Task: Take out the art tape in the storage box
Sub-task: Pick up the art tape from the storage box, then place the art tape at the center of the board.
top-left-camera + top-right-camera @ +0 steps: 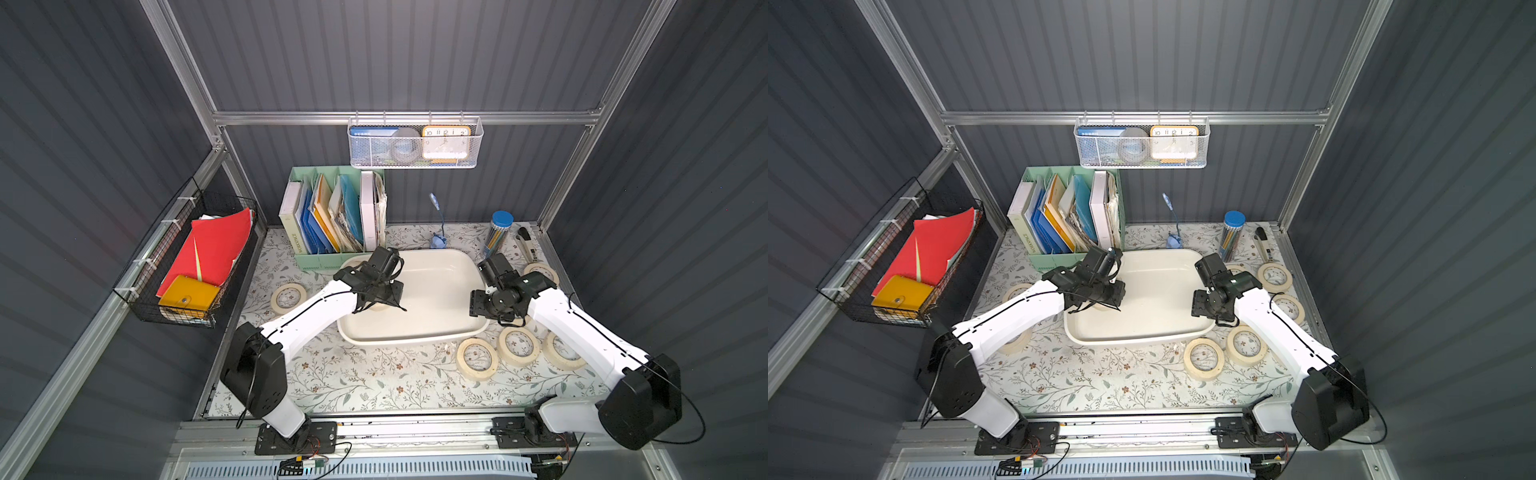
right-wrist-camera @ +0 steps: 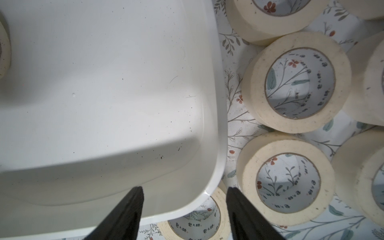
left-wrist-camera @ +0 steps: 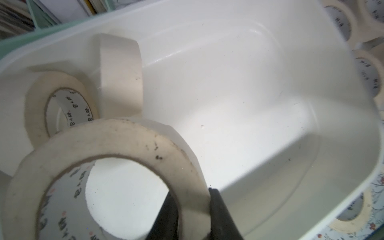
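Left tool [image 3: 192, 200] tight on art tape [image 3: 124, 141] in storage box [image 3: 249, 93] (two others inside)

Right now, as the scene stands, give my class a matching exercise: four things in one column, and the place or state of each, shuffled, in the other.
Column A
1. left gripper
2. right gripper
3. clock
4. red folders

Column B
a. in the black wire basket
b. open, above the rim of the storage box
c. in the white mesh basket
d. shut on a roll of art tape

Pairs: 1-d, 2-b, 3-c, 4-a
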Robot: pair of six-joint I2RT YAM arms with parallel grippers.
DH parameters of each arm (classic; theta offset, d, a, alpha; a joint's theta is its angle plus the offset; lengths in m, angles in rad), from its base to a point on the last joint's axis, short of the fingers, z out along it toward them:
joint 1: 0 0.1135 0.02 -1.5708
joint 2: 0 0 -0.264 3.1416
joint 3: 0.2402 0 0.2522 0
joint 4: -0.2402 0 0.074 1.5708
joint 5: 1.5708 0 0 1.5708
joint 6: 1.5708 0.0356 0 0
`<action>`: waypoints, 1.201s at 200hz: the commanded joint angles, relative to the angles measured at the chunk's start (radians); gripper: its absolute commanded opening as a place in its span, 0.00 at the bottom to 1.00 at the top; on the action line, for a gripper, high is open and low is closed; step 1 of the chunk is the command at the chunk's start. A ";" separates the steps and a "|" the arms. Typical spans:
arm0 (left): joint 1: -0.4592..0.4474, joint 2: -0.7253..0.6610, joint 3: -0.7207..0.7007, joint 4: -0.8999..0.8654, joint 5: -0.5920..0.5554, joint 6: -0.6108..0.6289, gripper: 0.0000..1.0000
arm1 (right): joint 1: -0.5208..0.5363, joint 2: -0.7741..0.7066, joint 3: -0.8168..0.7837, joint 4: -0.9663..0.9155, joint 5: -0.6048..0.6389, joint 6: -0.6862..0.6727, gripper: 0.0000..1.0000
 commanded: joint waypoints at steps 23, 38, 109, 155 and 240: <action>-0.216 -0.132 0.040 -0.081 0.019 0.043 0.00 | -0.003 -0.006 0.023 -0.012 0.033 -0.013 0.69; -0.305 -0.142 0.029 -0.093 0.020 0.060 0.00 | -0.003 -0.004 0.020 -0.008 0.041 -0.013 0.69; -0.568 -0.049 -0.016 -0.056 0.150 0.082 0.00 | -0.019 0.000 0.020 -0.008 0.090 -0.040 0.69; -0.606 -0.018 -0.153 0.089 0.160 0.048 0.00 | -0.045 -0.021 0.020 -0.029 0.136 -0.057 0.69; -0.606 0.102 -0.247 0.168 0.114 0.097 0.00 | -0.088 -0.072 0.003 -0.041 0.155 -0.090 0.69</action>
